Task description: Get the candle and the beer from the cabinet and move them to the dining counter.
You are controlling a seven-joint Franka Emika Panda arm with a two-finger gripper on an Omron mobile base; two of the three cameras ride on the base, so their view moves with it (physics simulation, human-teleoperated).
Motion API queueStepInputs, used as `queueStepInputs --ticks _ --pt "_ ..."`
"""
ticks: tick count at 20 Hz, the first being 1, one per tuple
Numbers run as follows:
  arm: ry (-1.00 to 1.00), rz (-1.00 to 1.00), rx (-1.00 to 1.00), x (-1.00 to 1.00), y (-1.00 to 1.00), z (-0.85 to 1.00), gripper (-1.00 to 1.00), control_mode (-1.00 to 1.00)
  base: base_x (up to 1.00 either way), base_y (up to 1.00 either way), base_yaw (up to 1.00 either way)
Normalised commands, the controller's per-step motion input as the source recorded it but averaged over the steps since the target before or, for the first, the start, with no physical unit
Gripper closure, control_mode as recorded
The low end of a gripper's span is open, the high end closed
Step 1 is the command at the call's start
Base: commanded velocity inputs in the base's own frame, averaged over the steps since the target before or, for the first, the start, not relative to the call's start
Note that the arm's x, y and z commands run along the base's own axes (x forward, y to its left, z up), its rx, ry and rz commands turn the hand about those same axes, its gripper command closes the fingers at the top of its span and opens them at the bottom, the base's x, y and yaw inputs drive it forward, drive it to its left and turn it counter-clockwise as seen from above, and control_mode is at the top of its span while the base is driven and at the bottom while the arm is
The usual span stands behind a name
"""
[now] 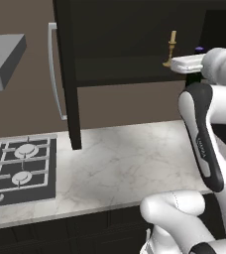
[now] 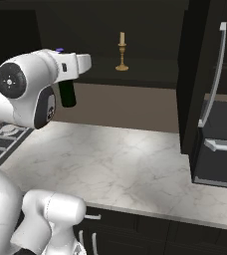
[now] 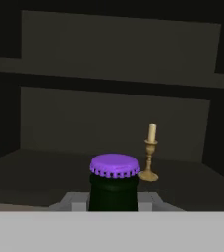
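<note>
**Beer at the claw, in front of the open cabinet; candle on the shelf**

Hand view: the beer [image 3: 114,184] sits dead centre between the gripper [image 3: 113,202] fingers, purple crimped cap up, dark glass neck below. The fingers press both sides of the neck, so the claw is closed on the bottle. The candle [image 3: 150,153] stands upright at about 2 o'clock from the cap, farther back on the shelf, apart from the bottle.

Right base view: the bottle's dark body [image 2: 67,93] hangs below the white hand, above the marble and clear of it. The candle [image 2: 121,52] shows as a slim brass-toned stick on a flared foot, on the lowest shelf of the cabinet [image 2: 195,74], whose door stands swung open with a long silver bar handle.

Left base view: the purple cap [image 1: 199,49] peeks above the hand and part of the dark body below; the candle [image 1: 171,48] stands at 9 o'clock from the cap. A gas hob [image 1: 18,168] is set into the grey-white veined marble counter [image 1: 125,163], with a grey hood [image 1: 3,59] above and a brown wall behind.
</note>
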Motion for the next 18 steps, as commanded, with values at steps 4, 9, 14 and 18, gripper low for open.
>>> queueStepInputs --ticks 4,9,14,18 --pt "0.00 0.00 0.00 -0.69 -0.07 0.00 1.00 -1.00 0.00 0.00 0.00" --pt "0.01 0.00 0.00 -0.57 -0.03 0.00 1.00 -1.00 0.00 0.00 0.00" --pt "0.00 0.00 0.00 -0.56 -0.01 0.00 1.00 -1.00 0.00 0.00 0.00" --pt "0.03 0.00 0.00 -0.53 0.00 0.00 1.00 -1.00 0.00 0.00 0.00"
